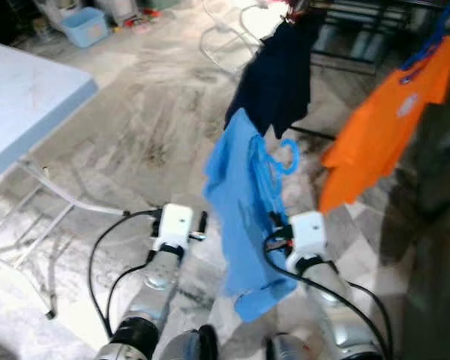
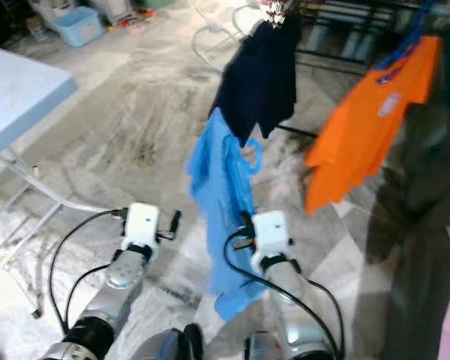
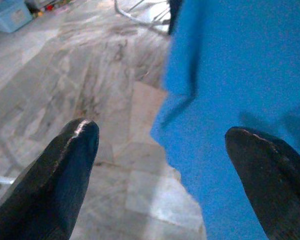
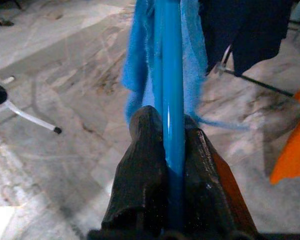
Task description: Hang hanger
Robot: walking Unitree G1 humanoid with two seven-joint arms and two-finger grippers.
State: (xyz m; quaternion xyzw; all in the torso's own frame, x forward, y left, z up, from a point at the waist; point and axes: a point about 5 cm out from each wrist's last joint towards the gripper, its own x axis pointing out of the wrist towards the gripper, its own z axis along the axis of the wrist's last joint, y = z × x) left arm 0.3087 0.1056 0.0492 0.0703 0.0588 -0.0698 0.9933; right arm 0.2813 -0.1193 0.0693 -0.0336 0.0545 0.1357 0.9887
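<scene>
Right gripper (image 4: 169, 150) clenched on the bar of the blue hanger (image 4: 171, 75), which carries a blue garment (image 1: 236, 217); its long axis runs up and away from the gripper, and the hook (image 1: 289, 156) sits above and ahead, below the drying rack (image 1: 360, 30) where the dark garment (image 1: 277, 75) and orange shirt (image 1: 390, 120) hang. Left gripper (image 3: 160, 165) released, beside the cloth. The right arm is nearer the rack.
</scene>
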